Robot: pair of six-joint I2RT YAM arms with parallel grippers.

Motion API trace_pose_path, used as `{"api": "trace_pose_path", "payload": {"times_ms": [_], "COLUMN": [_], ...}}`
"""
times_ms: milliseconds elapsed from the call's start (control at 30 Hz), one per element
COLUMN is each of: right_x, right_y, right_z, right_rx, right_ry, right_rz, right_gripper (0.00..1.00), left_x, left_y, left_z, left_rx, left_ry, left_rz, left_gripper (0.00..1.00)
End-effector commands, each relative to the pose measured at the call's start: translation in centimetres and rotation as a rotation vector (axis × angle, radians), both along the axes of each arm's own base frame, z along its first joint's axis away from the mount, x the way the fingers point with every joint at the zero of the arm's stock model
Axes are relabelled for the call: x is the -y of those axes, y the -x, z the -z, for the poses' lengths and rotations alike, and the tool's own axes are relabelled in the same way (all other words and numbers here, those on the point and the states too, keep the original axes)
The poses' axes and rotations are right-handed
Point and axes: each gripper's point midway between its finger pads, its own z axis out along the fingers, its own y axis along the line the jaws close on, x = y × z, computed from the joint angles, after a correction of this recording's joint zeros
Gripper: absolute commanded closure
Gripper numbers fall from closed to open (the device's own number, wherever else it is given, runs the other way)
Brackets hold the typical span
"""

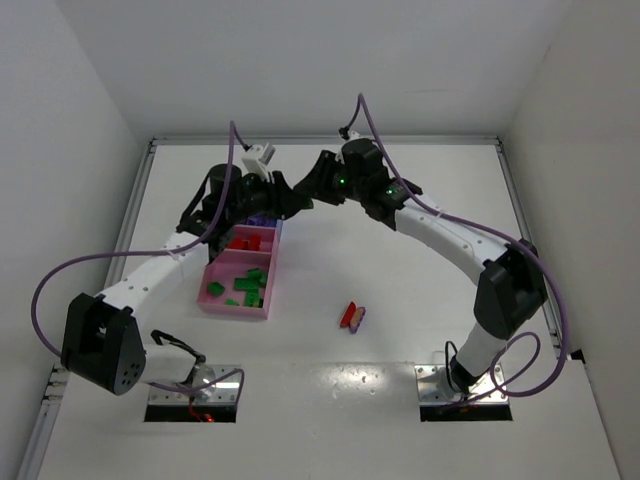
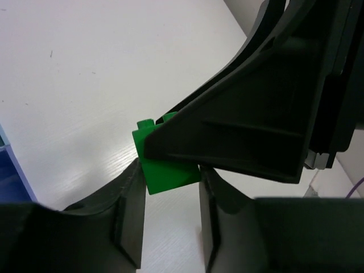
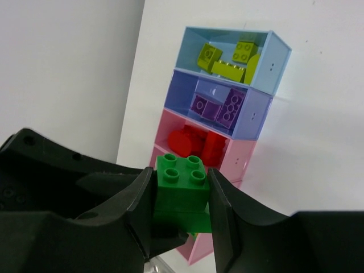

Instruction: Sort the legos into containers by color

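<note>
Green lego (image 3: pixel 182 190), four studs up, sat clamped between the fingers of the right pincer (image 3: pixel 181 176). The left pincer (image 2: pixel 169 175) was closed on the same green piece, fingertips against both flanks, and a black finger of the right pincer crossed in front of it in the left wrist view. Overhead, both pincers met above the far end of the containers (image 1: pixel 235 311).

Row of four joined compartments, noted far to near:
- Light blue compartment (image 3: pixel 274 62): lime legos (image 3: pixel 227 57), three or four.
- Darker blue compartment (image 3: pixel 254 116): purple legos (image 3: pixel 219 105), at least two.
- Pink compartment (image 3: pixel 234 154): red legos (image 3: pixel 190 141).
- Nearest pink compartment (image 1: pixel 218 271): green legos (image 1: pixel 250 285), several, loosely piled.

Overhead, the two blue compartments were mostly hidden beneath the arms. A red-and-purple pair (image 1: pixel 351 317) lay on the white bench (image 1: pixel 420 290), well apart from the containers, to their right.
</note>
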Motion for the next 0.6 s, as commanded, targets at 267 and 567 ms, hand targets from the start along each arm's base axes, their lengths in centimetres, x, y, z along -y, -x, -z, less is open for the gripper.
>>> {"api": "trace_pose_path", "payload": {"times_ms": [267, 567], "right_x": [1.4, 5.9], "right_y": [-2.9, -7.3], "right_z": [-3.6, -5.7], "right_rx": [0.102, 0.211], "right_ry": [0.001, 0.059], "right_rz": [0.135, 0.269], "right_gripper": [1.00, 1.00], "left_x": [1.2, 0.3], "left_y": [2.1, 6.4], "left_z": [-1.3, 0.0], "left_rx": [0.010, 0.029], "left_ry": [0.064, -0.019], "left_rz": [0.036, 0.106], "left_gripper": [0.91, 0.93]}}
